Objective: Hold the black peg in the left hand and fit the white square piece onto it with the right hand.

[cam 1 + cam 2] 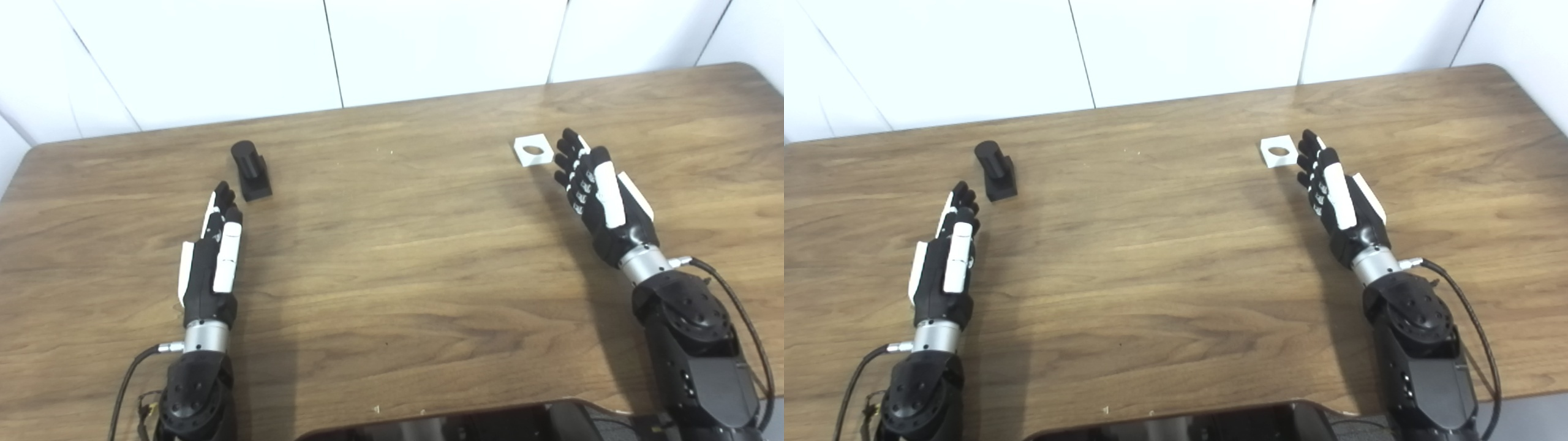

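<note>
While neither hand holds anything yet, the left hand (211, 263) lies with fingers straight and side by side, tips just short of the black plastic peg on its block base (251, 171), which stands upright on the brown wooden table (392, 257). The right hand (597, 190) is spread, fingertips beside the flat white square piece with a round hole (533, 149), possibly touching its edge. A nudge from either hand could push the peg away or slide the thin square towards the far edge. Open tabletop lies between the arms; the white wall stands close behind.
</note>
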`<control>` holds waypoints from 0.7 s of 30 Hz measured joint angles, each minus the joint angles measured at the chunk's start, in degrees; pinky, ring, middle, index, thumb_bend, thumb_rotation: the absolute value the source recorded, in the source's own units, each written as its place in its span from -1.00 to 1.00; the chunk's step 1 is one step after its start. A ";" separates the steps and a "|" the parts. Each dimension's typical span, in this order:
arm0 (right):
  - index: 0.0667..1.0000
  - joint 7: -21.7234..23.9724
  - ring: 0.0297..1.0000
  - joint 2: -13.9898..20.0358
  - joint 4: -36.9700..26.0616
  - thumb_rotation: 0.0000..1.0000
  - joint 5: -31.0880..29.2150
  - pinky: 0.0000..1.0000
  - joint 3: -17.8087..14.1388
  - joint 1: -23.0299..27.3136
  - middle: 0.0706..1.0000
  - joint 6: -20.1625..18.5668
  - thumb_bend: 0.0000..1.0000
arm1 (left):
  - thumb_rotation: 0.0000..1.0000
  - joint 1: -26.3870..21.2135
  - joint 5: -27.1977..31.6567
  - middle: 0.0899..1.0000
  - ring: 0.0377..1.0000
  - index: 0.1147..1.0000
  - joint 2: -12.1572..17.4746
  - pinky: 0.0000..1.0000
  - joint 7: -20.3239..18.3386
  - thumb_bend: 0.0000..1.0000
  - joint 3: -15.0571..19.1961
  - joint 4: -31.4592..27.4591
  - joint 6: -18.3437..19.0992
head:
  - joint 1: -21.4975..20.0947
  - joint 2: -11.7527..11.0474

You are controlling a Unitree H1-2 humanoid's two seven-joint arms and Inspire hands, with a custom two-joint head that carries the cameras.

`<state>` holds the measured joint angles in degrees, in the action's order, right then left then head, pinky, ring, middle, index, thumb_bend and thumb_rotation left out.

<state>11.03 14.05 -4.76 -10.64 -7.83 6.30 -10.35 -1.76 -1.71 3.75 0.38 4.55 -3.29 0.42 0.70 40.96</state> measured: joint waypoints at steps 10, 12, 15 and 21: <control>1.00 -0.01 1.00 0.69 0.00 1.00 0.85 1.00 0.71 -0.04 1.00 -0.09 0.36 | 0.31 -0.44 -12.19 1.00 1.00 1.00 0.18 0.93 4.83 -0.07 -1.07 -1.60 1.63 | 1.93 0.00; 1.00 -0.02 1.00 0.68 0.00 1.00 0.84 1.00 0.70 -0.06 1.00 -0.09 0.40 | 0.33 -1.16 -12.38 1.00 1.00 1.00 0.33 0.96 4.92 -0.05 -0.70 -2.55 2.79 | 2.02 0.00; 1.00 0.00 1.00 0.66 0.00 1.00 0.76 1.00 0.74 -0.06 1.00 -0.09 0.38 | 0.37 -2.62 -11.99 1.00 0.98 1.00 0.76 0.82 4.73 0.07 0.25 -2.99 4.45 | 2.11 -0.09; 1.00 0.19 1.00 0.54 0.71 1.00 0.68 1.00 1.14 -0.07 1.00 -0.07 0.35 | 0.27 -5.18 -13.52 1.00 1.00 1.00 2.84 0.93 4.18 0.07 0.85 -4.67 10.64 | 1.85 -0.35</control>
<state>11.22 14.59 -4.05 -9.97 -6.68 6.23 -10.43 -6.94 -15.23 6.59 4.56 5.40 -7.97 11.06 2.55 40.61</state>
